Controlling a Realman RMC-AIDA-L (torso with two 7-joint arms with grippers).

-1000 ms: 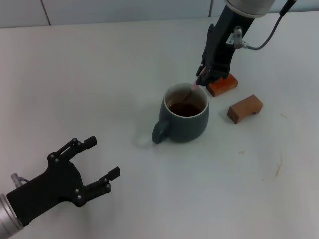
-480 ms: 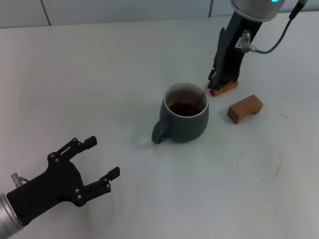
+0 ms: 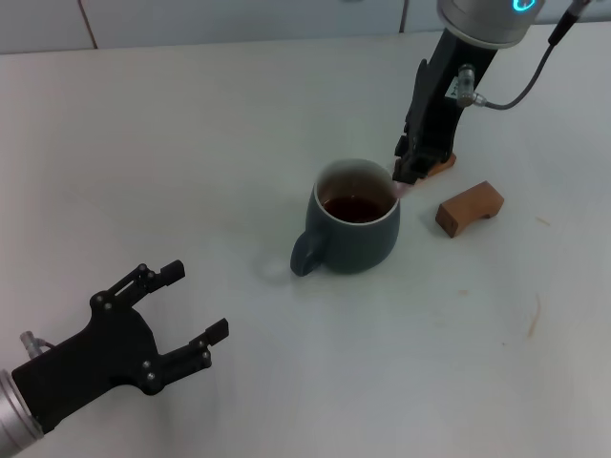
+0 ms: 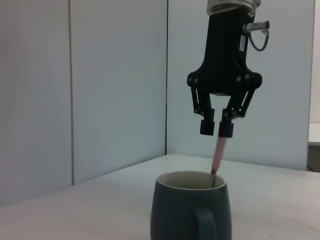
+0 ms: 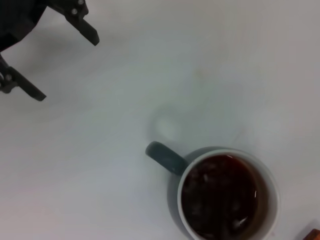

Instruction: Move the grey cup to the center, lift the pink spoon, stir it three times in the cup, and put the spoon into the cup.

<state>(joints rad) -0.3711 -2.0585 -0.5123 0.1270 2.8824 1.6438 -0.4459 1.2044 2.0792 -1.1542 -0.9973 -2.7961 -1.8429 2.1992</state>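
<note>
A dark blue-grey cup (image 3: 354,221) with a white interior holds dark reddish-brown liquid on a plain white tabletop (image 3: 191,153), its pale pink spoon (image 4: 218,155) rising from the rim toward the black right tool (image 3: 405,173). Beside it lie a brown wooden block (image 3: 469,208) and an orange-red block (image 3: 439,165), partly hidden behind the tool. The left tool (image 3: 177,315) is matte black with small silver screws, and the wall behind is pale grey-white panelling.
</note>
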